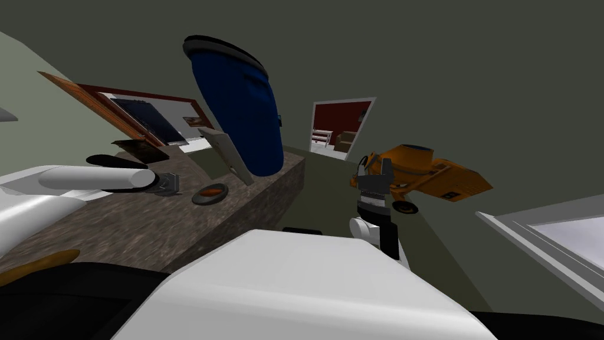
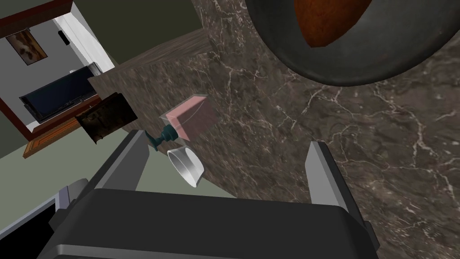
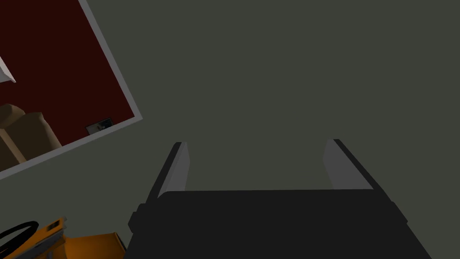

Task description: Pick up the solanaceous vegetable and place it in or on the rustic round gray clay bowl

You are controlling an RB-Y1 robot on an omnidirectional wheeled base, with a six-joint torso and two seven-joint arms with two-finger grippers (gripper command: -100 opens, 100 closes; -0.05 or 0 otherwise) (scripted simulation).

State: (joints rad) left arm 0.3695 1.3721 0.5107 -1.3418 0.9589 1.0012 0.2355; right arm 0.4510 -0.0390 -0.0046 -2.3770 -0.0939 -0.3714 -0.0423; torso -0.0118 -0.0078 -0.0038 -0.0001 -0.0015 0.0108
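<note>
the reddish-brown vegetable (image 2: pixel 328 22), as i take it to be, lies inside the dark grey round bowl (image 2: pixel 404 49). the bowl stands on the marbled brown tabletop (image 2: pixel 359 148). in the left wrist view the vegetable tapers to a point, and that narrow end faces the left end effector (image 2: pixel 227 141). more of its long axis i cannot tell.

the bowl sits just ahead of the left end effector and off towards one finger, near but apart. its two fingers are spread wide with nothing between them. the left arm is plainly the nearer. the right end effector (image 3: pixel 256 144) is raised off the tabletop, by an orange toy mixer (image 1: pixel 424 171). its fingers are also apart and it carries nothing.

judging by how things lie, the placing looks done, so the next move would be to draw the left arm clear without nudging the bowl's rim.

further out there is a tall blue barrel (image 1: pixel 236 112) on the tabletop. a pink-topped box (image 2: pixel 191 117) and a small white cup (image 2: pixel 186 166) lie beyond the left fingers. what the cup holds i cannot tell.
</note>
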